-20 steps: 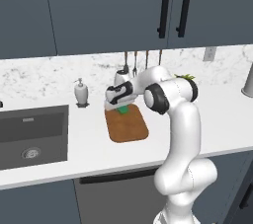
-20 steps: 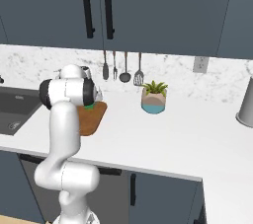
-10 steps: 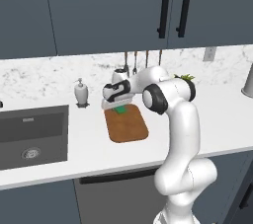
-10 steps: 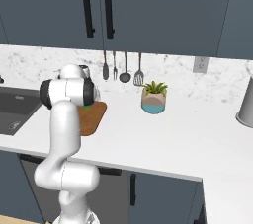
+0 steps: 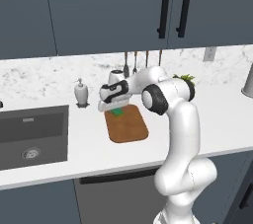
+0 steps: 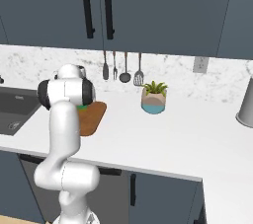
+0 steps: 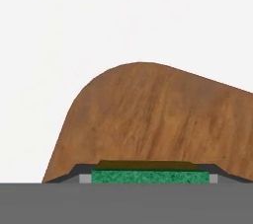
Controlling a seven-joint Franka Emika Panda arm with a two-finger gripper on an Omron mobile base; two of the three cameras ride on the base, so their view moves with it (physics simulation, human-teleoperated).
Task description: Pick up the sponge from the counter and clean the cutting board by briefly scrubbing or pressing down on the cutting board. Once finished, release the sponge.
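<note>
The brown cutting board [image 5: 127, 126] lies flat on the white counter [image 5: 217, 119]. My gripper [image 5: 114, 106] points down over the board's far left end and is shut on the sponge [image 5: 117, 112], whose green shows just under the hand. In the hand view the sponge [image 7: 149, 176] sits between the two fingertips [image 7: 85, 179], low over the cutting board [image 7: 153, 114], with a dark shadow right beside it. I cannot tell whether it touches the wood. In the right base view my arm hides most of the cutting board [image 6: 95, 117]; a sliver of the sponge [image 6: 83, 107] shows.
A dark sink basin [image 5: 30, 136] lies left of the board, with a soap dispenser [image 5: 81, 93] behind it. Utensils [image 6: 123, 68] hang on the backsplash. A potted plant [image 6: 153, 98] stands right of the board and a metal container [image 6: 246, 103] at far right.
My hand, with the sponge in it, has shifted slightly left over the board's far end. The board itself has stayed put.
</note>
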